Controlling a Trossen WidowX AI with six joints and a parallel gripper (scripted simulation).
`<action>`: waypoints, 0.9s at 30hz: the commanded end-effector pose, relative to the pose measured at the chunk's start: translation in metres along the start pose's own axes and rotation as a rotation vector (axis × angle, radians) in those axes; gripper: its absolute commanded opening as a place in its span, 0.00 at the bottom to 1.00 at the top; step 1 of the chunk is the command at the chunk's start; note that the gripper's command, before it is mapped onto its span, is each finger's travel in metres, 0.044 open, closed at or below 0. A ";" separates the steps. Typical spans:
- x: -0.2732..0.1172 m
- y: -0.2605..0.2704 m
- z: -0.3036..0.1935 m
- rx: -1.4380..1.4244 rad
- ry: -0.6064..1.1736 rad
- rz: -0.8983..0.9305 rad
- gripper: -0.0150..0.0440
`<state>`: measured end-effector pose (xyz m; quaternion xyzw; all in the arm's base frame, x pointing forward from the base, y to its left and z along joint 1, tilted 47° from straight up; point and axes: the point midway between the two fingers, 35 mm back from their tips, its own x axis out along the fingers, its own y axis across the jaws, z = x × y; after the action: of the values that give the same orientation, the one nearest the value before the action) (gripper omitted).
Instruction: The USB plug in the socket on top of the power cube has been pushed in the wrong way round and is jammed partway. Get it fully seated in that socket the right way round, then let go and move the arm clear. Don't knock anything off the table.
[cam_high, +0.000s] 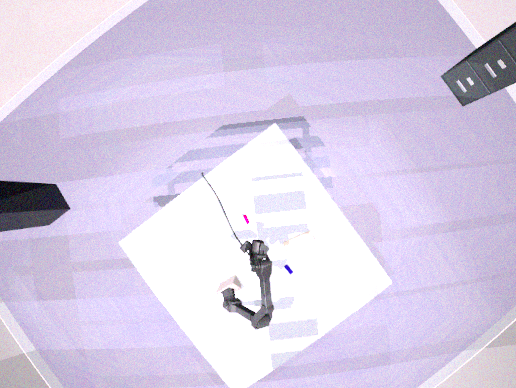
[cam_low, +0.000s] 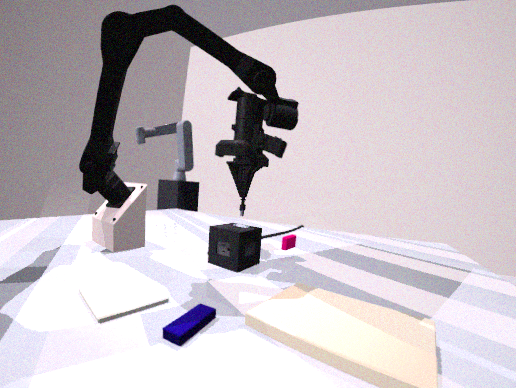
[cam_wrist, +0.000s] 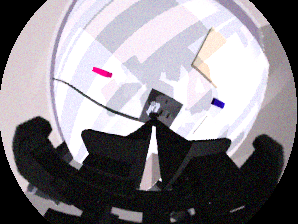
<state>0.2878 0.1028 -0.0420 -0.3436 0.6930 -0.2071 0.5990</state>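
My gripper (cam_low: 243, 199) (cam_wrist: 154, 122) is shut on the USB plug (cam_low: 242, 207), pointing straight down. The plug's metal tip hangs just above the power cube, with a gap between them in the exterior view. The black power cube (cam_low: 245, 261) (cam_wrist: 173, 104) stands on the table with sockets on its top and sides. Pale metal or socket detail shows just ahead of the fingertips in the wrist view; which way round the plug faces cannot be told. In the top view the arm hides most of the cube.
A thin black cable (cam_high: 217, 196) (cam_low: 285, 231) (cam_wrist: 95, 100) runs from the cube. A pink block (cam_high: 246, 219) (cam_low: 288, 242) (cam_wrist: 102, 72) lies beyond the cube. A blue block (cam_high: 288, 269) (cam_low: 190, 324) (cam_wrist: 217, 103), a tan board (cam_low: 350, 330) and a white slab (cam_low: 125, 301) lie nearer the exterior camera.
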 end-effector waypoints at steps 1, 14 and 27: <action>0.000 0.000 0.000 -0.096 -0.001 0.001 0.25; 0.000 0.000 0.000 -0.436 -0.001 0.001 0.25; 0.000 0.000 0.000 -0.776 -0.002 0.001 0.25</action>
<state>0.2878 0.1028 -0.0420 -0.5297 0.7219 0.0456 0.4431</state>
